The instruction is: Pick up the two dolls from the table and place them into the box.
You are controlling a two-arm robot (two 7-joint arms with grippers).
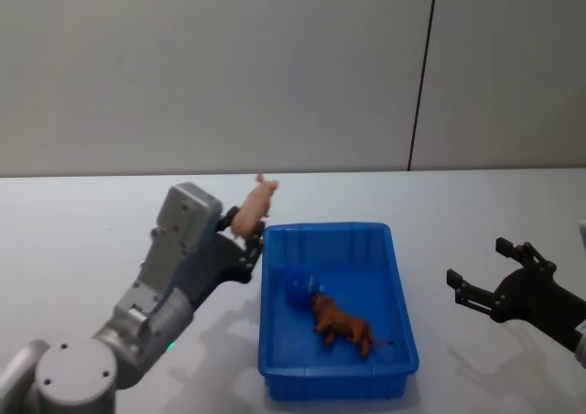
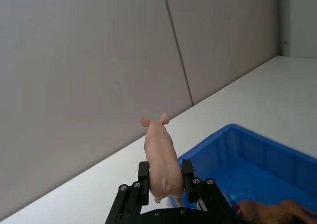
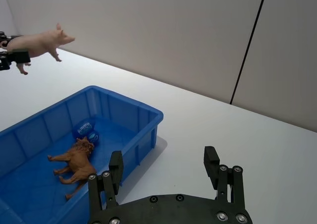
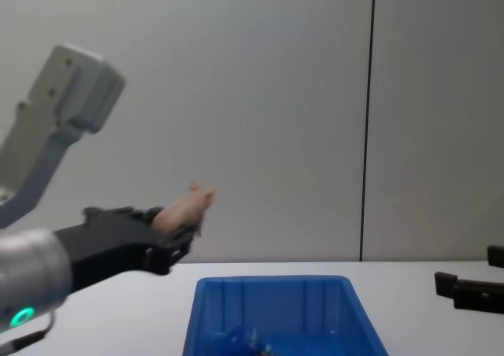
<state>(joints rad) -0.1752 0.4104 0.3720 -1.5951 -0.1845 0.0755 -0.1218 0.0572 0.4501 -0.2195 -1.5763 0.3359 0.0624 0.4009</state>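
Table (image 1: 82, 222): white, spans the lower half of the head view. Box (image 1: 400, 318): blue bin, bottom centre of that frame, long axis running away from the robot. Already inside: brown doll (image 1: 341, 322) lying on the floor, and a dark blue doll (image 1: 300, 291) just beside its head, looks like touching but hard to say.

Left gripper (image 1: 245, 233): left of centre, raised off the table, just outside the box's far-left corner. Fingers (image 2: 143, 178) clamped on the rear half of the pink doll (image 1: 254, 204); its long axis continues straight out past the fingertips, snout leading, tilted up.

Right gripper (image 1: 478, 282): lower right, well apart from the box, fingers spread wide, holding nothing.

Key relation: box opening lies to the right of and below the pink doll. Left arm is the nearer one and already carries it; my read is it needs to shift right over the rim before letting go.
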